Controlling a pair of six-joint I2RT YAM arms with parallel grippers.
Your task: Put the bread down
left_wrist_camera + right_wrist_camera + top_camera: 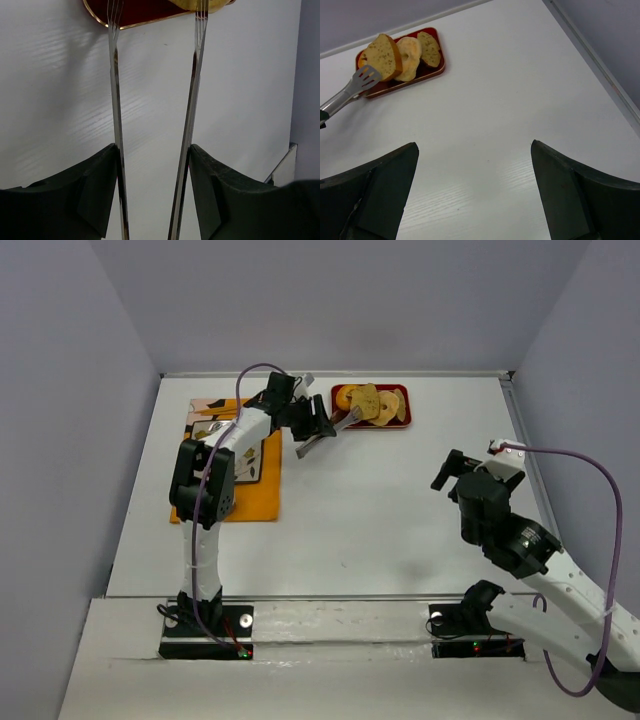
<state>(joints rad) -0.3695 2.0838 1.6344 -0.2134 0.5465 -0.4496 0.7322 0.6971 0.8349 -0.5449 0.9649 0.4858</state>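
The bread [365,400] is a golden-tan slice with browned specks, propped tilted against a pale ring-shaped piece [409,50] in the red tray [372,428]; it also shows in the right wrist view [382,55]. My left gripper [318,425] holds metal tongs [340,423], whose tips reach the slice. In the left wrist view the tongs' arms [116,100] stand apart, one tip over the tray [140,12], the other at the bread [187,4]. Whether they pinch it I cannot tell. My right gripper [460,468] is open and empty over bare table [475,145].
The tray also holds a darker brown slice [429,48]. An orange mat [258,490] with a patterned item lies at the left under my left arm. Walls enclose the table on three sides, with a rail [520,430] along the right.
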